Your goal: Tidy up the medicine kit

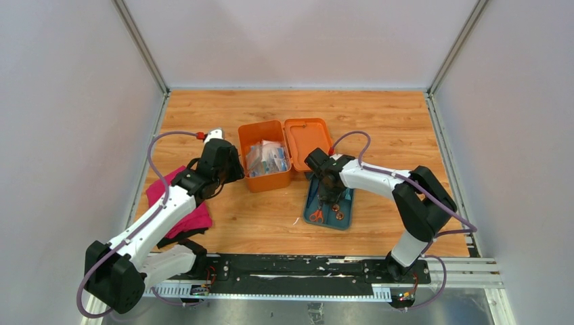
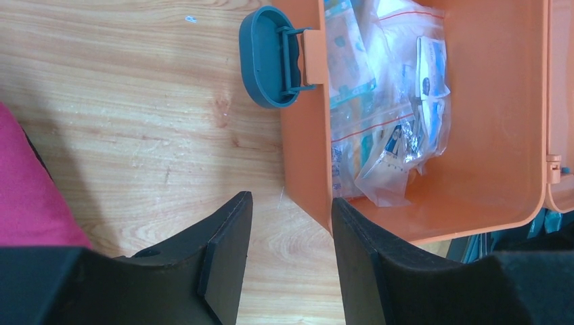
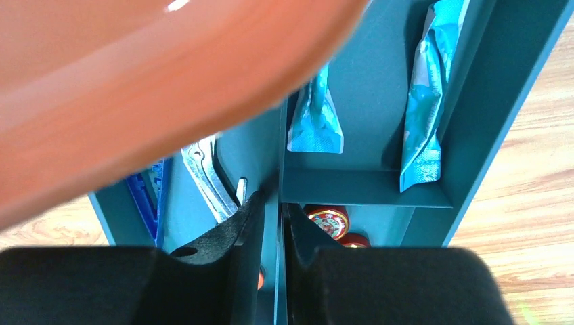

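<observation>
The orange medicine kit (image 1: 254, 135) stands open at mid-table, its lid (image 1: 308, 135) laid flat to the right and clear bags of supplies (image 2: 386, 101) inside. My left gripper (image 2: 291, 203) is open at the kit's near left corner. The orange side wall (image 2: 304, 156) runs down between its fingers, close to the right one. My right gripper (image 3: 274, 200) is down in the flat teal tray (image 1: 311, 193), shut on the tray's upright divider (image 3: 279, 156), one finger on each side.
The tray holds teal sachets (image 3: 423, 101), small red tins (image 3: 328, 220), metal scissors (image 3: 206, 179) with orange handles (image 1: 316, 215) and a blue item. A pink cloth (image 1: 193, 217) lies under the left arm. A grey-blue latch (image 2: 267, 57) sticks out from the kit's wall.
</observation>
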`<state>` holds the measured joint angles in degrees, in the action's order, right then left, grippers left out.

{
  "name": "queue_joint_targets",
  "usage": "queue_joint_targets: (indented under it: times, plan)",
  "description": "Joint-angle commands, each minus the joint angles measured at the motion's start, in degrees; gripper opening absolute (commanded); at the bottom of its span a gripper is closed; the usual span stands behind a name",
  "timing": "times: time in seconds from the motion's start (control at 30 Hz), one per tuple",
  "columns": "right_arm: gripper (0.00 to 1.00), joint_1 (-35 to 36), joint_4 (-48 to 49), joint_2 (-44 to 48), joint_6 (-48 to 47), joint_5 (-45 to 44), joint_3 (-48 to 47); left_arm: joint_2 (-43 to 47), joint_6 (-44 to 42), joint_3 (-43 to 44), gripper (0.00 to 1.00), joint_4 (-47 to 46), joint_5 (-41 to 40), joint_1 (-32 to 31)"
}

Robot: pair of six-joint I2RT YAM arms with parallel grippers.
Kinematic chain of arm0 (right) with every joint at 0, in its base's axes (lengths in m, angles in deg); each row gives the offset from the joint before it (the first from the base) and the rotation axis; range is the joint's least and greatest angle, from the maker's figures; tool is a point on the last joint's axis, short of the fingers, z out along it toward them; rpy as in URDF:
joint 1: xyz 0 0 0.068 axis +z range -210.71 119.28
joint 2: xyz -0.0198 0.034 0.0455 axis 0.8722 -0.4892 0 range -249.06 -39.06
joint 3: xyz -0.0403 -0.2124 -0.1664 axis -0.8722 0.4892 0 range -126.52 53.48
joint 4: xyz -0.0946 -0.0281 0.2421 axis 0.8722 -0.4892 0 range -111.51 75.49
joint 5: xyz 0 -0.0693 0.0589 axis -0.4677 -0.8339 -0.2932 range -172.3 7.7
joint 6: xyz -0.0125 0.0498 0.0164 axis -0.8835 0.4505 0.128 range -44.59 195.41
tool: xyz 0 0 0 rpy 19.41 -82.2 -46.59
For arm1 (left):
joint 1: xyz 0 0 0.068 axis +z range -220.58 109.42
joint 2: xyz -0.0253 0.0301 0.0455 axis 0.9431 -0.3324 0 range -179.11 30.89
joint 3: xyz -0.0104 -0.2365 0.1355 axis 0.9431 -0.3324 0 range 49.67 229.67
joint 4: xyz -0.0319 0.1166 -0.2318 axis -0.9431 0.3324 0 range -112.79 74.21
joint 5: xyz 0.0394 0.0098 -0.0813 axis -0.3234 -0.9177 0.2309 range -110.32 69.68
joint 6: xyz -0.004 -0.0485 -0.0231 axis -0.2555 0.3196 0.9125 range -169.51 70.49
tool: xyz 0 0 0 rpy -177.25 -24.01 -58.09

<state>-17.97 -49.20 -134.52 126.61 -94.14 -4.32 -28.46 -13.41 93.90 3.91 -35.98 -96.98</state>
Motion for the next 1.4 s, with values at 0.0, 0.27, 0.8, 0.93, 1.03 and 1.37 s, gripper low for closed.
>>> queue_joint_targets:
  times: [0.0,0.27,0.8,0.93,1.03,1.37]
  plan:
    - [0.19,0.7,-1.4,-1.8,-0.1,-4.3,-0.4,0.7,-1.2,-0.7,0.52,0.1,0.0,-0.3]
    - [0.0,0.7,-4.2,1.0,-2.2,-7.9,2.6,-0.1,-1.8,-0.3,0.52,-0.5,0.6,-0.3]
    - [0.0,-16.8,-14.7,25.2,-11.0,-13.1,6.6,-3.2,-4.2,0.1,0.55,-5.0,6.1,-0.3]
    - [0.0,-19.7,-16.9,30.3,-16.1,-15.0,3.5,-4.4,-4.9,-0.2,0.56,-6.9,9.6,-0.3]
    - [0.0,-20.2,-20.6,31.5,-18.8,-15.4,-1.1,-5.6,-5.3,-0.6,0.55,-8.0,11.2,-0.3]
    - [0.0,-19.9,-28.6,27.7,-26.2,-6.6,-15.2,-8.5,-4.6,-0.8,0.42,-9.4,13.0,-1.4]
